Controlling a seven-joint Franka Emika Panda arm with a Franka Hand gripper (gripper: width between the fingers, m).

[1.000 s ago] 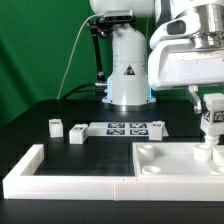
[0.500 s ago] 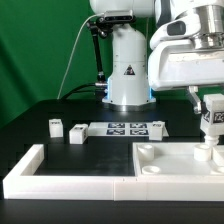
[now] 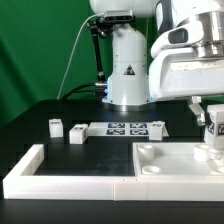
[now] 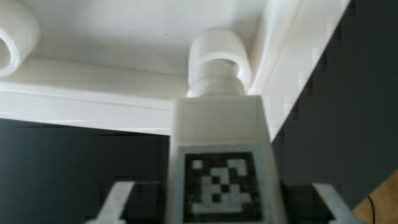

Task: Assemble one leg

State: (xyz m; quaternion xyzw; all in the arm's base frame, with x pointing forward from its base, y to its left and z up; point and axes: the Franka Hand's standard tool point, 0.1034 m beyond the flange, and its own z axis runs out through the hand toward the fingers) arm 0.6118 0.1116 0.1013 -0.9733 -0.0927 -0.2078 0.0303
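Tool [image 3: 211, 114]: clamped on the leg [image 4: 217, 140], upright.
Leg: tip at square panel's [image 3: 165, 160] corner, 3 o'clock in exterior view.

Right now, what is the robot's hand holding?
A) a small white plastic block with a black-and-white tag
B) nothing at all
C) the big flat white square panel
A: the hand is closed on the small white plastic block, its square tag showing.

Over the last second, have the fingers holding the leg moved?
Yes. The fingers and the leg have sunk slightly toward the square panel, judged against the fixed marker board.
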